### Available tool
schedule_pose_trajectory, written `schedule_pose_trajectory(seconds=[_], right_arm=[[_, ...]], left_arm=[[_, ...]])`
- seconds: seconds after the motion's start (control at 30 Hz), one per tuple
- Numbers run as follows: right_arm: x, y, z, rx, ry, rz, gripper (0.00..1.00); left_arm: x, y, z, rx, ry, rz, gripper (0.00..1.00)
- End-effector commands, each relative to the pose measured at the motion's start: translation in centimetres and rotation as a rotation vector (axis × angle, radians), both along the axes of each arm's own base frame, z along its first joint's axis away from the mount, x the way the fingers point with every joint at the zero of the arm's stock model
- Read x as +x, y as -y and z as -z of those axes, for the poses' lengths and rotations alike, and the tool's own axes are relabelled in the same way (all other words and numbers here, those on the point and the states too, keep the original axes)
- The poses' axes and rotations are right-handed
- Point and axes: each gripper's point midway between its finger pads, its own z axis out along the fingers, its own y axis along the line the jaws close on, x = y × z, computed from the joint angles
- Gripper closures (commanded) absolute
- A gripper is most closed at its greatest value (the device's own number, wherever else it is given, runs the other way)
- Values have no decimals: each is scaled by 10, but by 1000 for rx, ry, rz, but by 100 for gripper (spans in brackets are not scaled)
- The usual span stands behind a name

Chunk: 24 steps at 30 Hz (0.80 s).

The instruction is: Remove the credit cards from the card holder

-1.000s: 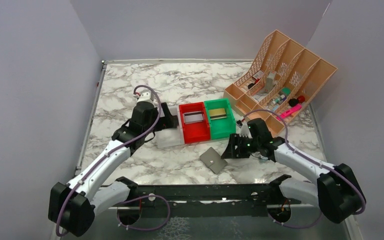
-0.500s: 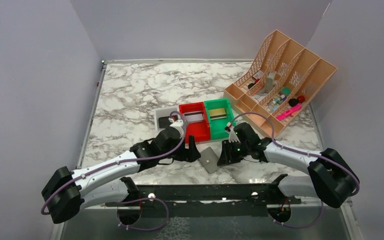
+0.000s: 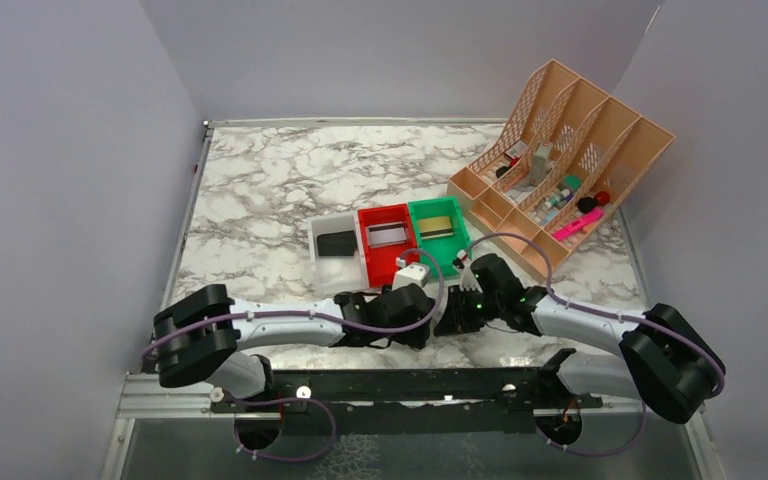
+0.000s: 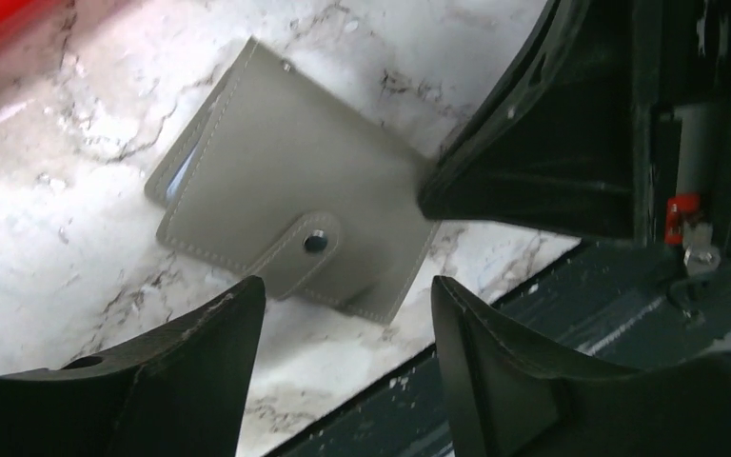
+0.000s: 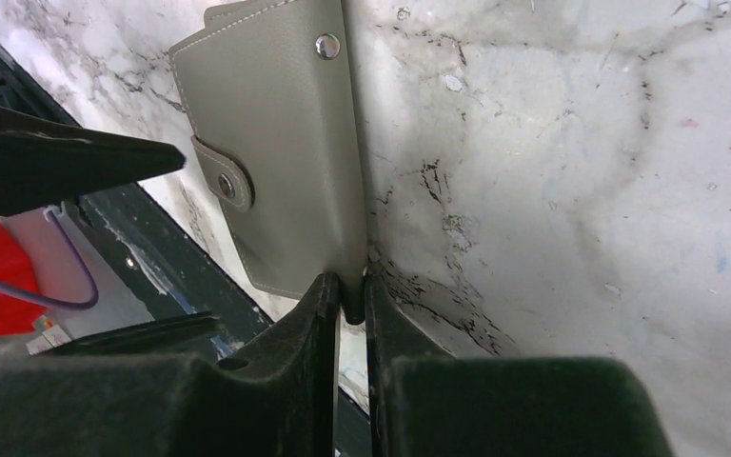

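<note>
— At the six o'clock edge of the marble table [image 3: 260, 180], what is there?

— Two robot arms meet, their tips almost touching. On the left, the left tool [image 4: 343, 290] hovers with its jaws well apart and nothing between them. Just beyond its tips, toward 12 o'clock in its wrist view, lies the card holder [image 4: 286, 181]. It is grey, folded shut and flat on the table, with its snap tab [image 4: 316, 243] laid across the front.

— And on the right?

— The right tool [image 5: 350, 286] has its jaws nearly together, pinching the holder's 3 o'clock edge. From above, the holder is hidden under the two tools.

— Are any cards out?

— None shows at the holder. Toward 12 o'clock from the tools stand a white bin [image 3: 318, 262], a red bin [image 3: 380, 272] and a green bin [image 3: 442, 262]. Each holds a flat rectangle, and the white bin's is dark. I cannot tell whether they are cards.

— Which step is this?

— It looks like pinning the holder down; opening has not begun. The next move seems to call for the right tool to keep the holder steady. The left tool would then catch the tab or the free cover and lift it gently, since the cover lies thin against the table.
</note>
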Motion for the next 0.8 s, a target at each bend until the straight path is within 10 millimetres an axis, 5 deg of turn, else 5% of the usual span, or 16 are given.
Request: schedule_pose_trajectory(seconds=[0.0,0.2,0.53,0.77], right_arm=[[-9,3,6,4,-25,8,84],[-7,7,5,2,-8,51,84],[-7,13,8,-12,-36,133,84],[-6,20,10,-13,-65,238,84]], left_arm=[[19,8,3,87,110,-10,35],[25,-5,22,232,130,7,45],[9,-15,49,340,102,112,75],[21,-35,30,314,166,42,74]])
